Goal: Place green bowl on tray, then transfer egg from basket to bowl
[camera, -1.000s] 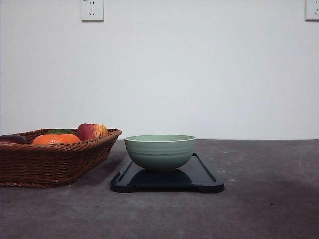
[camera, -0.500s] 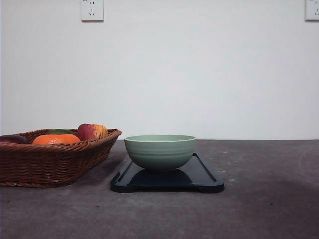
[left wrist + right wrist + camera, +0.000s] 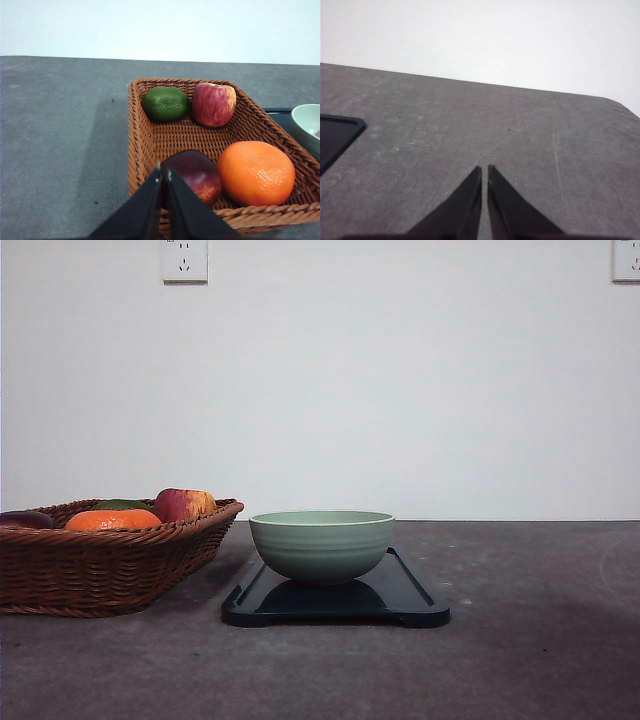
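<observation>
Green bowl: the green bowl (image 3: 321, 544) sits upright on the tray (image 3: 410, 598), so by my reading the first step is done.
Tray: black, on the grey worktop (image 3: 540, 660), just right of the basket (image 3: 90, 565); one corner also shows in the right wrist view (image 3: 337, 132).
Basket contents: a dark green fruit (image 3: 165, 103) and a red-yellow apple (image 3: 214, 103) at the far end; a flat orange fruit (image 3: 256, 173) and a dark reddish-brown oval (image 3: 194, 174) at the near end.
Egg: I take the dark oval to be the egg, though a small reddish patch at the bowl's edge in the left wrist view leaves me unsure; too little shows to tell.
Left gripper: the left gripper (image 3: 164, 175) hangs over the basket's near rim, fingers pressed together, holding nothing.
Right gripper: the right gripper (image 3: 484, 172) is over bare worktop right of the tray, fingers pressed together, empty.
Risk: the oval touches the orange fruit, so spread fingers could nudge that fruit or catch the wicker rim; a smooth oval may slip or roll from a pinch.
Writing: none readable; two wall sockets (image 3: 184, 260) carry no legible marks.
</observation>
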